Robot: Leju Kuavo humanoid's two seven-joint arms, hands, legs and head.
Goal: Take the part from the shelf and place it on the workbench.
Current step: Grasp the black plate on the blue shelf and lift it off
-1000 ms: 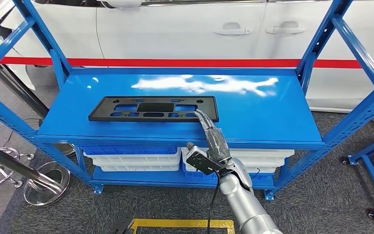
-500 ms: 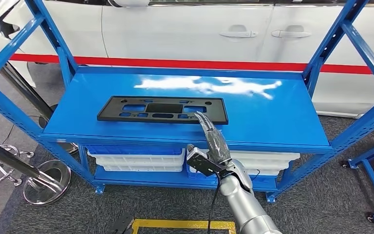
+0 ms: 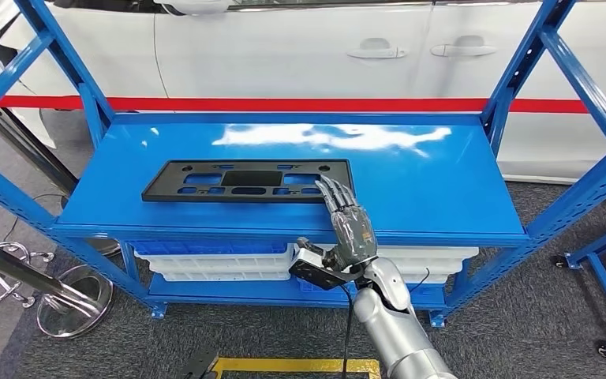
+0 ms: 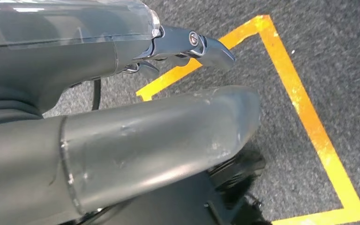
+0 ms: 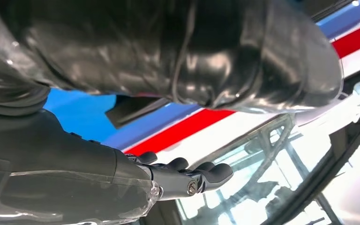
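Fingers (image 3: 333, 192) of the right hand (image 3: 349, 227) are straight and lightly spread, holding nothing. Tips sit over the near right corner of the part (image 3: 248, 181); contact vs. just above it, can't tell from the head view. Right wrist view shows the same fingers (image 5: 194, 176) extended and apart, nothing between them.

Part is a flat black frame with cutouts, lying flat on the top deck of the blue shelf (image 3: 434, 185), left of centre. Long axis runs 9-to-3 across the head view, parallel to the shelf's front edge.

Key relation: from the right hand the bulk of the part lies toward 10–11 o'clock, only its 3 o'clock end is under the fingertips. Hand points roughly 12, so it crosses the part's long front edge near that end.

Left hand (image 4: 122, 122) hangs low over grey carpet with yellow floor tape (image 4: 309, 122); fingers are open and extended, holding nothing. Right hand is clearly the nearer one.

Judgement: reach phase, no grasp yet. An end grip on a long flat piece will likely tip or drag it.
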